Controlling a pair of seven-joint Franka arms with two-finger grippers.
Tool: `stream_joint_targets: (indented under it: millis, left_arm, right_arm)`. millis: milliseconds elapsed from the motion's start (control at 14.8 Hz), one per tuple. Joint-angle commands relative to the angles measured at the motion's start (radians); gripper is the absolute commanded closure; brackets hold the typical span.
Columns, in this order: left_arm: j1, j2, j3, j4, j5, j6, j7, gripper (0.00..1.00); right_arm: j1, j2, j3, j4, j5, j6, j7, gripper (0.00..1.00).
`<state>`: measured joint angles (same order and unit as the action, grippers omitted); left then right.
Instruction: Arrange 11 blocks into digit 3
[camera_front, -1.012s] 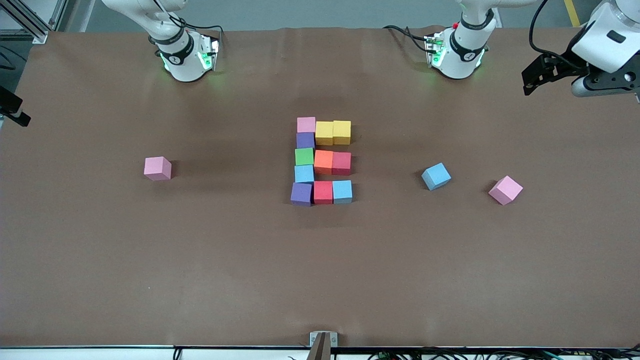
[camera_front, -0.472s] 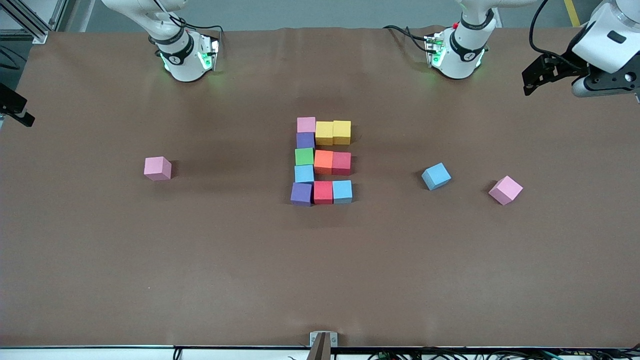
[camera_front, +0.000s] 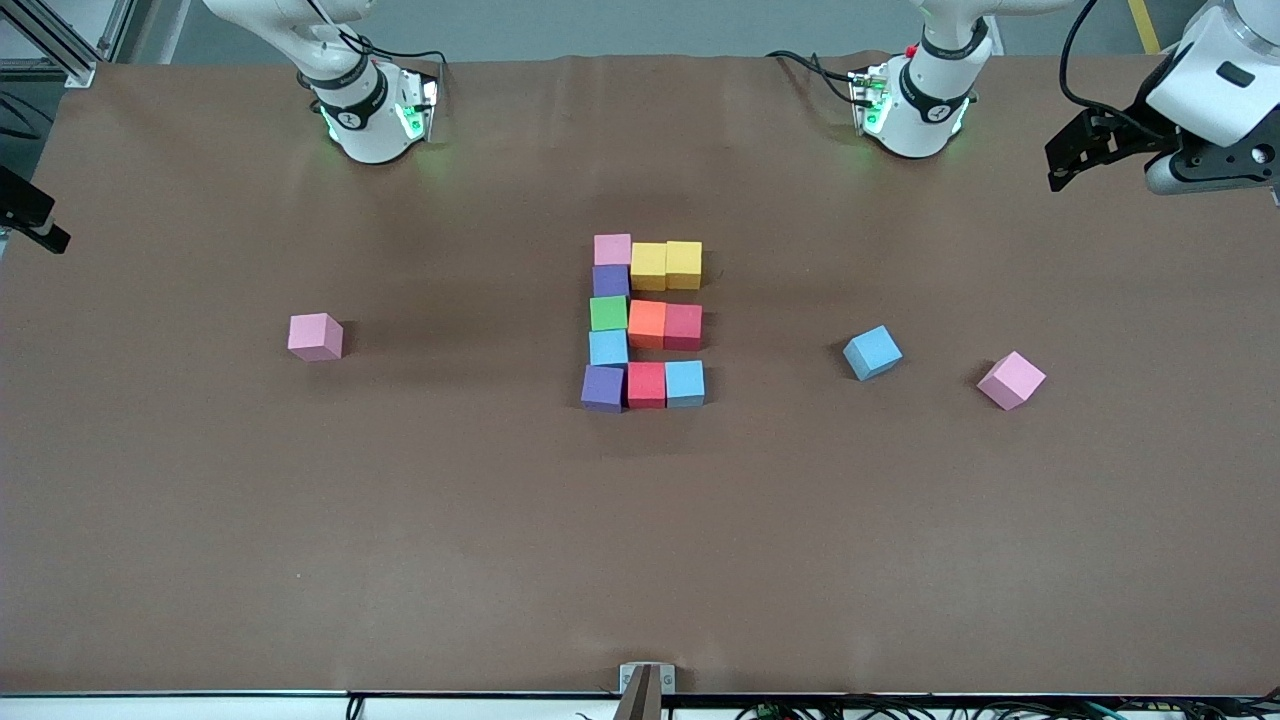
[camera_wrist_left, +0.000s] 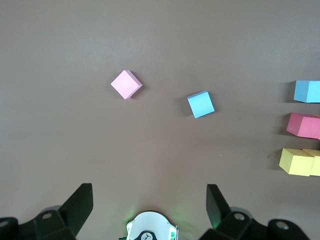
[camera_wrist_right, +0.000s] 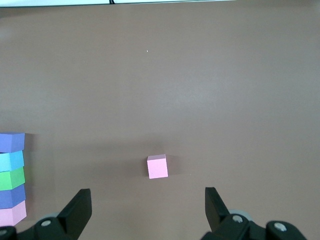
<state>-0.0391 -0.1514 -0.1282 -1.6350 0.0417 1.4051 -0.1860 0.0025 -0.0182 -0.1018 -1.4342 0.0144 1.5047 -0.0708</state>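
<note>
Blocks form the digit 3 (camera_front: 645, 322) mid-table (camera_front: 640, 550), eleven touching cubes with plain, unlettered faces. Left end effector (camera_wrist_left: 149, 200) hangs open over the table; right end effector (camera_wrist_right: 147, 202) hangs open over a stray pink block (camera_wrist_right: 157, 166).

We see a brown table (camera_front: 300, 520) filling nearly the whole front view, with the two white arm bases (camera_front: 365, 120) standing on it along the top of the frame. At the centre of the frame eleven blocks (camera_front: 646, 322) lie touching in an E-shaped figure: a column of pink, purple, green, light blue and purple, with a yellow pair at its top, an orange and red pair at its middle, and a red and light blue pair at its bottom. Three loose cubes also lie on the table: a pink cube (camera_front: 315, 336) at middle height toward the frame's left edge, and a light blue cube (camera_front: 872, 352) with another pink cube (camera_front: 1011, 380) near it toward the frame's right edge.
</note>
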Motion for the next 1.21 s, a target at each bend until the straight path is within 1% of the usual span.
stream_joint_targets:
  millis: [0, 1147]
  left_arm:
    - [0.007, -0.016, 0.002, -0.008, -0.013, 0.009, 0.014, 0.0]
    - [0.007, -0.01, 0.004, -0.003, -0.013, 0.012, 0.016, 0.0]
  right_arm:
    - [0.008, 0.001, -0.003, 0.005, -0.014, -0.007, -0.007, 0.0]
    - [0.014, 0.001, -0.003, -0.003, -0.014, -0.04, -0.007, 0.0]
